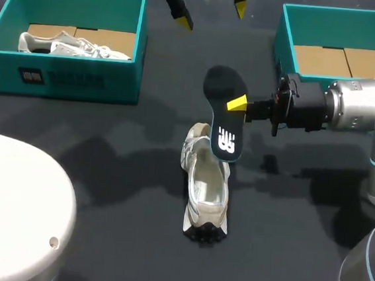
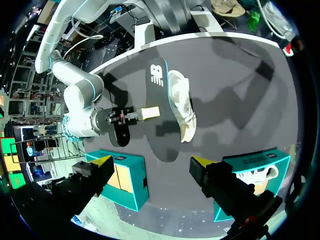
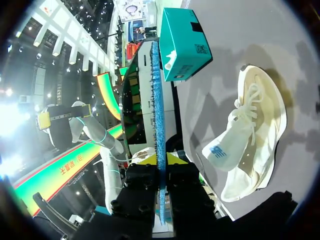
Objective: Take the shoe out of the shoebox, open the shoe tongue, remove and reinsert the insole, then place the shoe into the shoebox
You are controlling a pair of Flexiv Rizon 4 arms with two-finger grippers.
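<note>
A cream sneaker (image 1: 207, 189) lies on the dark table in the middle, its opening facing up. My right gripper (image 1: 236, 105) is shut on a black insole (image 1: 222, 110), holding it roughly flat well above the shoe's far end. In the right wrist view the insole (image 3: 159, 115) shows edge-on, blue underneath, clamped between the fingers (image 3: 145, 161), with the sneaker (image 3: 257, 130) beside it and its tongue (image 3: 220, 150) pulled out. My left gripper (image 1: 209, 15) hangs open at the table's far side, empty. From there it looks down on the insole (image 2: 159, 92) and the sneaker (image 2: 182, 107).
A teal shoebox (image 1: 68, 69) at the far left holds a second pale shoe (image 1: 70, 46). Another teal shoebox (image 1: 286, 44) at the far right shows only its cardboard floor. A white rounded robot cover (image 1: 8, 209) fills the near left corner.
</note>
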